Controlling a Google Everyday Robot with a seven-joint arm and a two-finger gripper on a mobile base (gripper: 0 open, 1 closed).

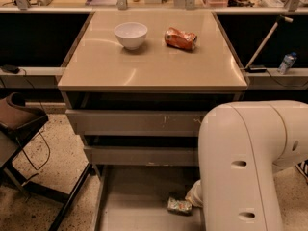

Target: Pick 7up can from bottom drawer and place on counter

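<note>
Is the gripper [194,198] squeezing or loose? I cannot tell, because the big white arm [240,167] hides most of it. The gripper is low down inside the bottom drawer [126,211].

Start at the left of the drawer. The floor there is bare. Toward the right lies the 7up can [179,205], flat on its side on the drawer floor. The gripper touches the can's right end, and the arm fills the space to the right of that.

I think the job right now is to get a good hold. A can on its side likes to roll, and it could roll off to the bare left side. So the hold should go round the can's middle and be snug before any lifting.

Next comes the way up. The two upper drawers [137,122] stick out above the back of the bottom drawer. So the can should come forward first and then go up, or it may bump them.

On the counter [144,69], a white bowl [130,34] sits at the back left. An orange can [180,38] lies just to the right of it. The front part is bare, so that looks like the safest spot to put the can down.
</note>
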